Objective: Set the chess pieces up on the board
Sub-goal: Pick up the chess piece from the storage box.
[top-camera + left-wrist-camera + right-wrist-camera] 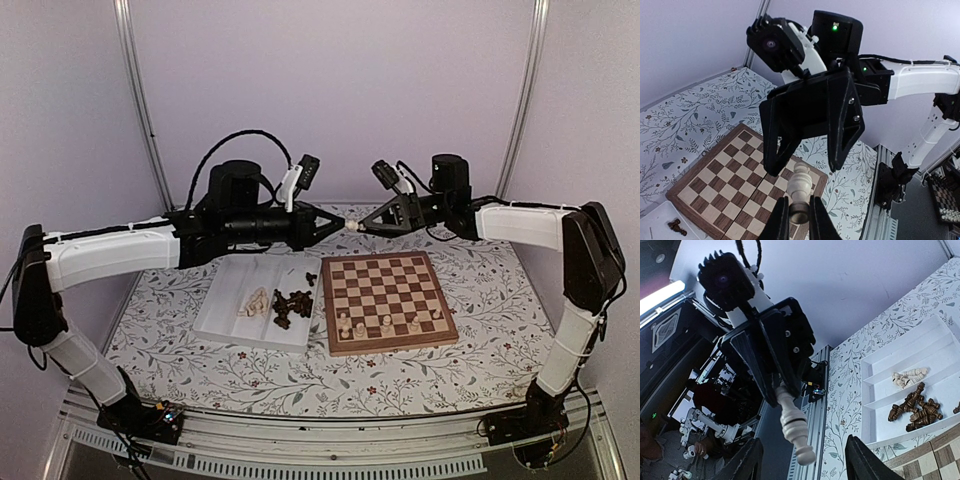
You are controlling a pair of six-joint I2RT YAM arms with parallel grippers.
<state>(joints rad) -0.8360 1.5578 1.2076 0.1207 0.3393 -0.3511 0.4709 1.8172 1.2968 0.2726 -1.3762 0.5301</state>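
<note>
Your left claw is pinching a cream piece by one end. Its jaws are sitting narrow around the piece, and the rest of it is sticking out past the fingertips. Your right claw is facing it tip to tip with its jaws standing wide. In the right wrist view, the free end of the piece is lying between those open fingers without touching either one.

Both arms are holding a mirrored pose. Each is rising from its base at the near edge and bending at an elbow far out to its own side. Each white forearm is lying almost level and pointing inward. The two wrists are meeting in the air, well above the surface. In the top view that meeting point is showing just past the far left corner of the board.

The board is lying flat on the right half of the floral surface. A few pale pieces are standing along its near rows, and the other squares are showing bare. Just beside its left edge, the white tray is holding a small heap of loose cream pieces in one compartment. Beside that, a heap of dark pieces is lying in the compartment nearer the board.
</note>
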